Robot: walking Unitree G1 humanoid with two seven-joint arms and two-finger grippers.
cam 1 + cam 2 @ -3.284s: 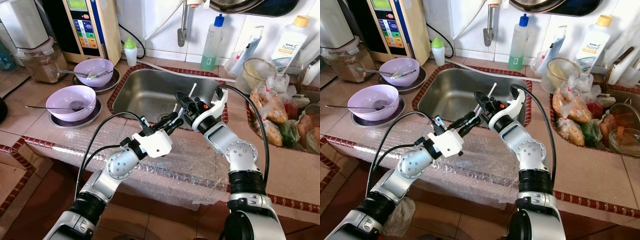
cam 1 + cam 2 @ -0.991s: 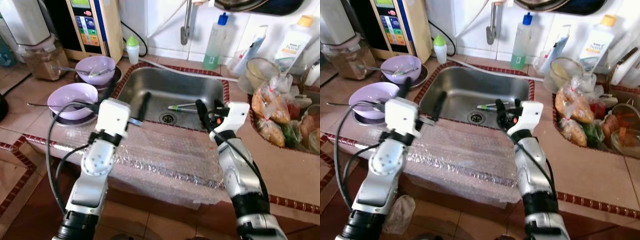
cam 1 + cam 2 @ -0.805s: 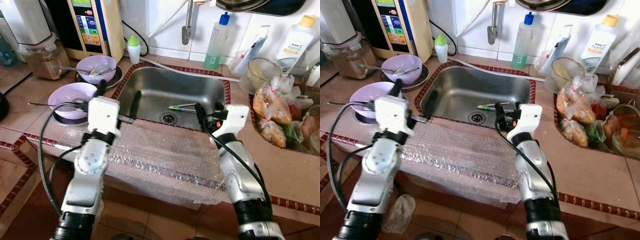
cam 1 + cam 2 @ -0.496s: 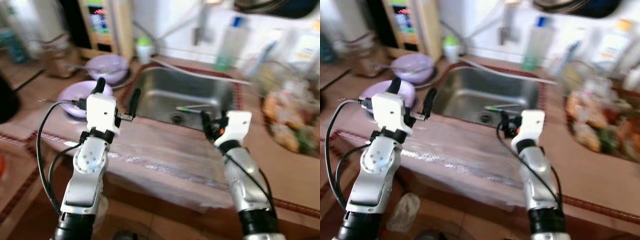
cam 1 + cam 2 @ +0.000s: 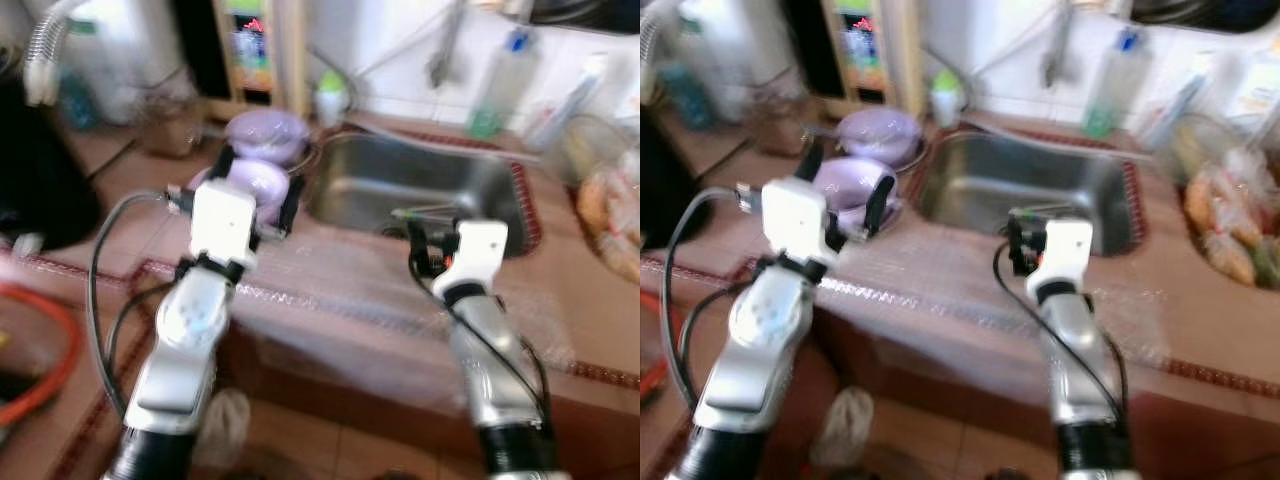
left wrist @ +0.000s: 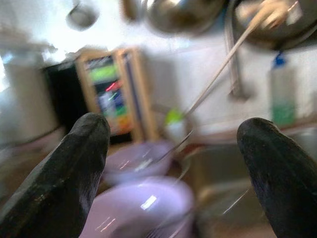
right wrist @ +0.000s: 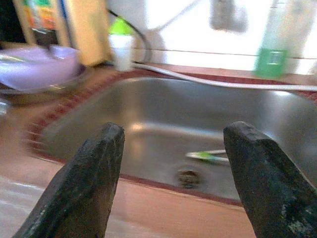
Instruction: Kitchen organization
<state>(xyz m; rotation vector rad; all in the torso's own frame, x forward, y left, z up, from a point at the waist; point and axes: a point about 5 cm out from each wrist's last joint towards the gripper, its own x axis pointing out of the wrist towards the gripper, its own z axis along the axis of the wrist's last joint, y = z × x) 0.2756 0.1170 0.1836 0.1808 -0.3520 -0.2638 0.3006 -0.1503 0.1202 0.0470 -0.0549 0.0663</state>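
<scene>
Two purple bowls stand on grey plates left of the sink: the near bowl (image 6: 143, 208) and the far bowl (image 5: 265, 130), which has a spoon in it. My left gripper (image 5: 258, 180) is raised and open just in front of the near bowl, with nothing between its fingers. The steel sink (image 5: 440, 185) holds a green-handled utensil (image 7: 210, 156) near its drain. At the sink's front rim my right gripper (image 5: 425, 250) is open and holds nothing, pointing into the basin. The head views are blurred.
Bubble wrap (image 5: 350, 300) covers the counter's front edge. A water purifier (image 5: 250, 50), a small green-capped bottle (image 5: 330, 98) and a soap bottle (image 5: 495, 85) line the back wall. Bagged food (image 5: 610, 220) lies right of the sink. An orange hose (image 5: 40, 350) lies low at left.
My right gripper has pulled back from over the sink to its front rim. My left gripper rose and swung left to the bowls. The whole view has shifted, showing more of the left.
</scene>
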